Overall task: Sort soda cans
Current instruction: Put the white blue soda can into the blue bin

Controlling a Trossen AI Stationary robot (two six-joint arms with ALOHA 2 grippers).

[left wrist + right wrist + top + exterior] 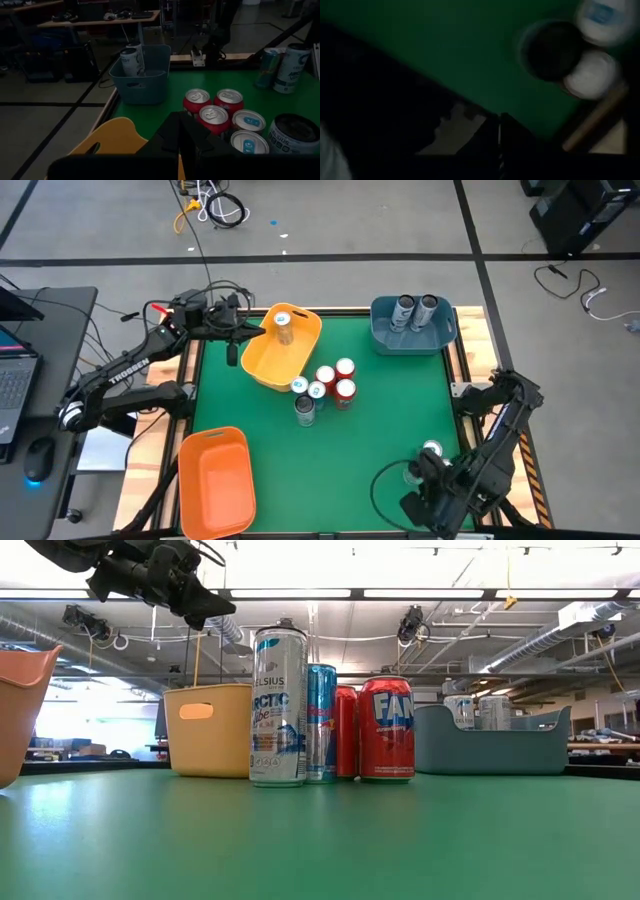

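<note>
The soda cans (322, 387) stand clustered mid-bench, just beside the yellow bin (282, 348), red ones on the side toward the blue bin (413, 328). One can lies inside the yellow bin (two more stand in the blue one). The left gripper (236, 330) hangs at the yellow bin's edge, fingers clenched on nothing. The right gripper (418, 472), fingers also clenched and empty, sits far from the yellow bin at the bench's near corner, beside three other cans. An orange bin (213, 480) lies nearer the front.

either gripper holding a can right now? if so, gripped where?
Neither. The left gripper is shut with nothing in it, beside the yellow bin. The right gripper is shut and empty at the table's near right corner, close to three cans.
</note>
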